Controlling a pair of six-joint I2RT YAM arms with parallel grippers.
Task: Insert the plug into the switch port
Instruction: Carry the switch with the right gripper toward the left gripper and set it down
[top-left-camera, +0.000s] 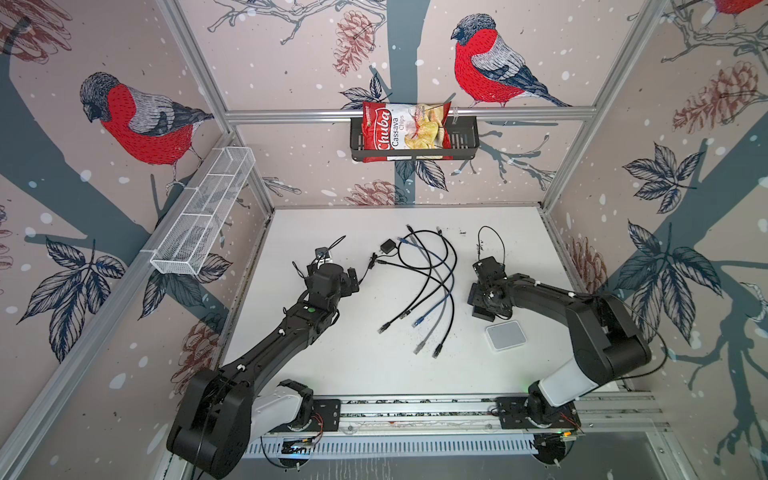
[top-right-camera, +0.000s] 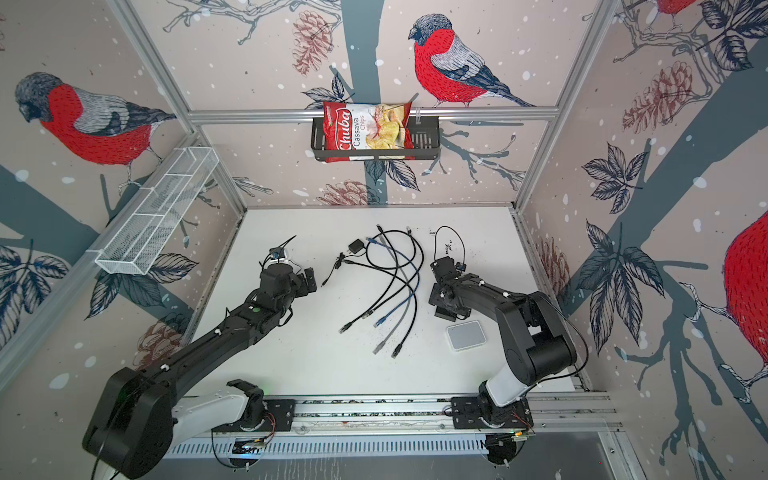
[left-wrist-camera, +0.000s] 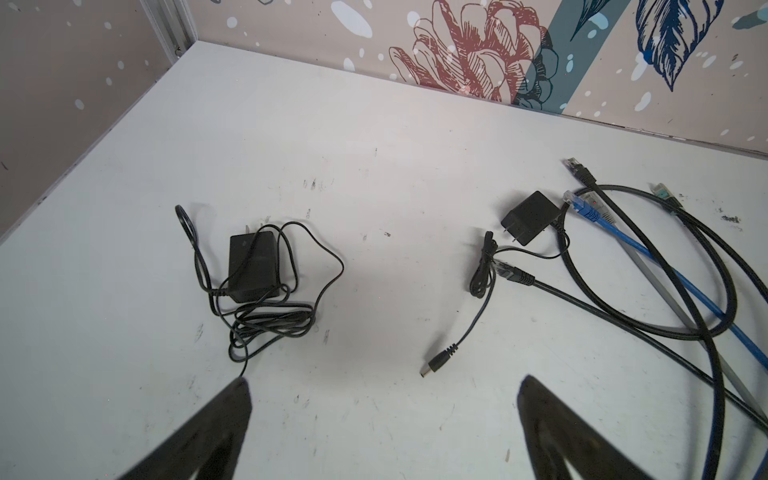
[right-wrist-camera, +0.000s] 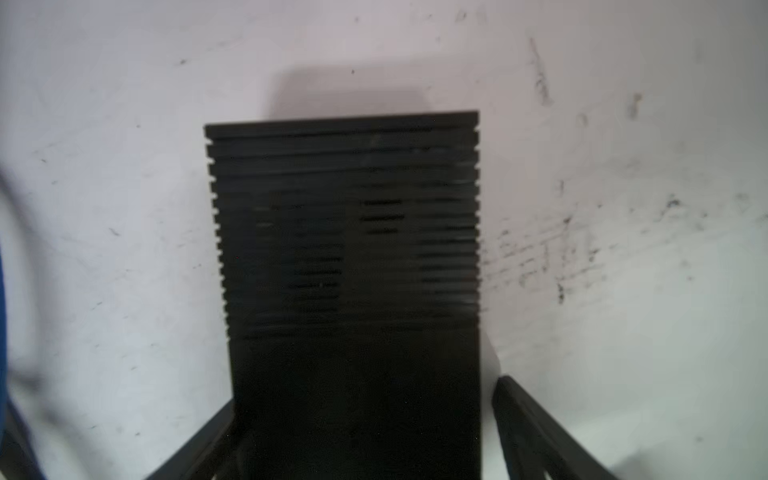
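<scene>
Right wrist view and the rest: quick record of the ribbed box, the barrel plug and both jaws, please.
black ribbed box: on the table between the right jaws, gap on one side
barrel plug: loose on the table, just ahead of the left jaws
left jaws: wide open, empty
right jaws: open, straddling the box
white box: on the table, not held

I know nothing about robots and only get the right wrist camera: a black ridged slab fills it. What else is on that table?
Observer: Loose network cables, black, blue and grey, lie tangled in the middle.
Operator: Is the other arm busy?
Observer: No; its left fingers stand wide apart, empty, with a small barrel plug just beyond their tips.
Operator: Anything close to what I see?
Observer: A pale square box sits close beside it.
</scene>
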